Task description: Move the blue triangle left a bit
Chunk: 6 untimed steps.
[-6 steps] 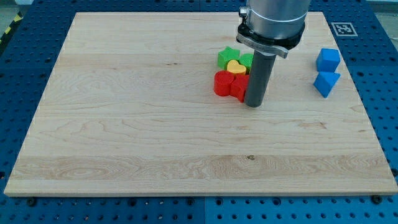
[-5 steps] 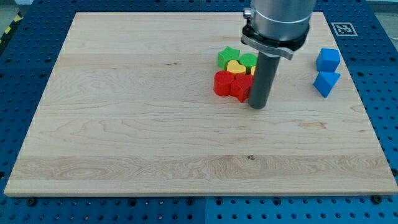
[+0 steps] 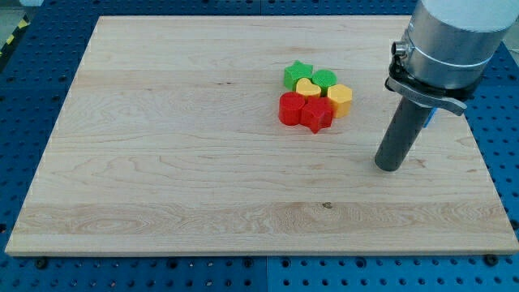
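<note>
My tip rests on the wooden board at the view's right, well to the right of and below the block cluster. The arm's body covers the place where the blue triangle and blue cube stood. Only a sliver of blue shows just right of the rod, and I cannot tell which block it is. The cluster holds a green star, a yellow heart, a green cylinder, a yellow hexagon, a red cylinder and a red star.
The board's right edge lies well to the right of the rod's tip. A blue perforated table surrounds the board.
My tip has moved from beside the red star toward the view's right and a little down. The arm now covers the two blue blocks, and the yellow hexagon is uncovered.
</note>
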Motion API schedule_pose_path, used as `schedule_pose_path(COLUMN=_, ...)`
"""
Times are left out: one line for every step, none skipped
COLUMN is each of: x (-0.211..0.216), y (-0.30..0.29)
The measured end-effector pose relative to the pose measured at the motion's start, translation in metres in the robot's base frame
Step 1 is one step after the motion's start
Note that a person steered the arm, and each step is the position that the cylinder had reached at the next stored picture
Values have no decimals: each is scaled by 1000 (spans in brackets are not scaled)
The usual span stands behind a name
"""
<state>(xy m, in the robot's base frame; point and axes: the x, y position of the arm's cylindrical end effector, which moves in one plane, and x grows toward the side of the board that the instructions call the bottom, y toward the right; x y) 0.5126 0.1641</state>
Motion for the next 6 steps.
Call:
schedule_pose_path(x=0, y=0)
schedule_pose_path(x=9, y=4)
schedule_pose_path(x=24, y=16)
schedule_pose_path(x=24, y=47)
schedule_pose_path(x=24, y=84)
schedule_pose_path(x=20, y=125)
